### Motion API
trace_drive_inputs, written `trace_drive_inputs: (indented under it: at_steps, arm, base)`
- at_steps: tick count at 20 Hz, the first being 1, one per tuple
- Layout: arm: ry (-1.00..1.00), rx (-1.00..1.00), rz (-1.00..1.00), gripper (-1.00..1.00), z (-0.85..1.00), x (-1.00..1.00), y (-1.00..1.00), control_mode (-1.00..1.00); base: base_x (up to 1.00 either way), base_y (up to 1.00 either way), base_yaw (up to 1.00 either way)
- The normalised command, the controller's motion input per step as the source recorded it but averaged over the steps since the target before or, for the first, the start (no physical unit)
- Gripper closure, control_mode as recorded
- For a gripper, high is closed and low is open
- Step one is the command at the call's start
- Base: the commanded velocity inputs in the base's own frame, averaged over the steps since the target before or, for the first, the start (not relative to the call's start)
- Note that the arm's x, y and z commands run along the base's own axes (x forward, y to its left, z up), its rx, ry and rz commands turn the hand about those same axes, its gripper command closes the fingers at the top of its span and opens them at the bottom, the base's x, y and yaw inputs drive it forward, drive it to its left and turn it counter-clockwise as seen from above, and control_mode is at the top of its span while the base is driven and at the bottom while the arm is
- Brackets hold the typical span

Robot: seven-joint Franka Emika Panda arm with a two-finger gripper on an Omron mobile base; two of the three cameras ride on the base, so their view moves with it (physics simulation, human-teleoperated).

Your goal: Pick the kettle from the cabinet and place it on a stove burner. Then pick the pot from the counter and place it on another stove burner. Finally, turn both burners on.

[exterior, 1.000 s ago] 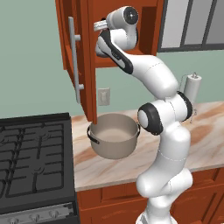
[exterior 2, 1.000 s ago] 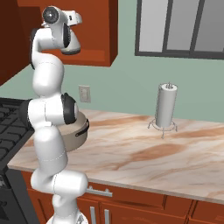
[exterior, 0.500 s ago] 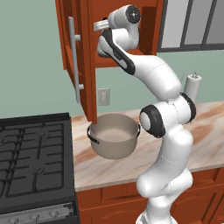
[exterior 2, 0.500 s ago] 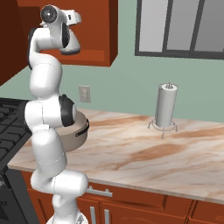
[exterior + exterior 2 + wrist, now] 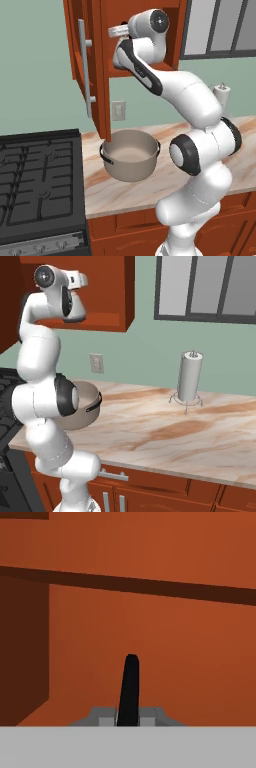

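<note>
The cabinet (image 5: pixel 95 75) hangs open, its door with the long silver handle (image 5: pixel 85 70) swung out toward me. My gripper (image 5: pixel 116 31) reaches into the cabinet's opening, high above the pot. In the hand view the gripper (image 5: pixel 130 687) is shut, its grey fingers closed on the kettle's black handle, facing the bare reddish-brown inner wall (image 5: pixel 150 627) with a dark shelf line. The rest of the kettle is hidden. The wide grey-beige pot (image 5: pixel 131 160) sits on the marble counter (image 5: pixel 125 195) just right of the black stove (image 5: pixel 35 185). From the right, the gripper (image 5: pixel 80 278) is in front of the cabinet (image 5: pixel 100 296).
A paper towel roll (image 5: pixel 190 376) on a wire stand sits on the counter (image 5: pixel 165 426) to the right, below a window (image 5: pixel 210 286). A wall outlet (image 5: pixel 118 110) is behind the pot. Silver knobs (image 5: pixel 37 247) line the stove's front.
The wrist has swung slightly at the cabinet opening while the fingertips stay almost in place. The jaws remain shut. Pot and door have not moved.
</note>
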Motion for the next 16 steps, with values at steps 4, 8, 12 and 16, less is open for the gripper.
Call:
trace_drive_inputs:
  at_steps: [4, 8, 12, 16]
  arm:
    - [-0.05, 0.09, -0.02, 1.00, -0.04, -0.75, -0.09, -1.00]
    - [-0.05, 0.06, -0.02, 1.00, 0.00, -0.61, -0.09, -1.00]
    - [-0.05, 0.02, -0.01, 1.00, 0.01, -0.53, -0.09, -1.00]
    - [-0.03, 0.01, -0.01, 1.00, 0.01, -0.50, -0.09, -1.00]
  base:
    - [0.00, 0.00, 0.00]
    - [0.00, 0.00, 0.00]
    - [0.00, 0.00, 0.00]
    - [0.00, 0.00, 0.00]
